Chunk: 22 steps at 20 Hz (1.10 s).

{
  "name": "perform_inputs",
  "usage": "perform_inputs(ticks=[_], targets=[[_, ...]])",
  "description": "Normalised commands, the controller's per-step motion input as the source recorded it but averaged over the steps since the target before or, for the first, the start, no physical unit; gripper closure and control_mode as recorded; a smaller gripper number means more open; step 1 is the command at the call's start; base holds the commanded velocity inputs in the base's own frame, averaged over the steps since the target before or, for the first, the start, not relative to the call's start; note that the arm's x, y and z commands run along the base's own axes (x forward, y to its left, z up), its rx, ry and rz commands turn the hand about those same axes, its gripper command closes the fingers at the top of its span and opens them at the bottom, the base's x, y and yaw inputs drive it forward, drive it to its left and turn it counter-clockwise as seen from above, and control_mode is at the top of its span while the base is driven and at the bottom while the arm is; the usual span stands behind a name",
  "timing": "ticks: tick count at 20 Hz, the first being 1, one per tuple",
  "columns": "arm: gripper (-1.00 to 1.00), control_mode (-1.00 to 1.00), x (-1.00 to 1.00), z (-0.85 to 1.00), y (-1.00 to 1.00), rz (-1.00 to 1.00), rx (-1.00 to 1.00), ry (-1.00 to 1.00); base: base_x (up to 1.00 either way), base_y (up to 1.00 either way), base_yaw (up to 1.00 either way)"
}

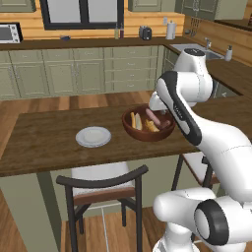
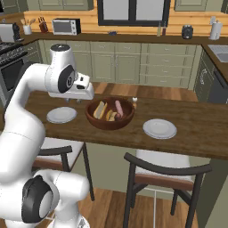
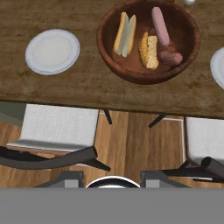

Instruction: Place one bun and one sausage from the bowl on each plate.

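Two plates sit bare on the wooden counter, so nothing of the task is done yet.

From the left base view, one plate [image 1: 93, 137] lies left of the bowl [image 1: 147, 129], a clear gap between them; the arm's white links cover the bowl's right side and the gripper itself is visible beside them.

From the right base view, the bowl [image 2: 109, 113] stands between both plates, one [image 2: 61, 115] to its left under the arm's wrist, the other [image 2: 159, 128] to its right and nearer the counter's front edge.

Looking down from the hand view, the bowl [image 3: 148, 40] holds two buns, one [image 3: 124, 34] and another [image 3: 149, 51], plus two sausages [image 3: 160, 26] and [image 3: 170, 57]. The gripper [image 3: 112, 178] hangs high above the chairs with nothing between its fingertips; how far apart they stand cannot be told. All four placements remain.
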Motion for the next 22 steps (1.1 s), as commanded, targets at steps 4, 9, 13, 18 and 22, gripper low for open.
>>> perform_inputs(ticks=[4,9,13,18,22], targets=[[-1.0,-1.0,0.0,0.0,0.03,0.0,-0.02,0.0,0.0,0.0,0.0],[-1.0,-1.0,0.0,0.0,0.0,0.0,0.0,0.0,0.0,0.0,0.0],[-1.0,-1.0,0.0,-0.02,-0.05,0.0,0.06,0.06,0.0,0.0,0.0],[-1.0,-1.0,0.11,-0.06,-0.58,-0.02,0.11,-0.03,0.0,0.0,0.0],[-1.0,-1.0,0.19,-0.22,-0.62,-0.02,-0.03,0.0,0.0,0.0,0.0]])
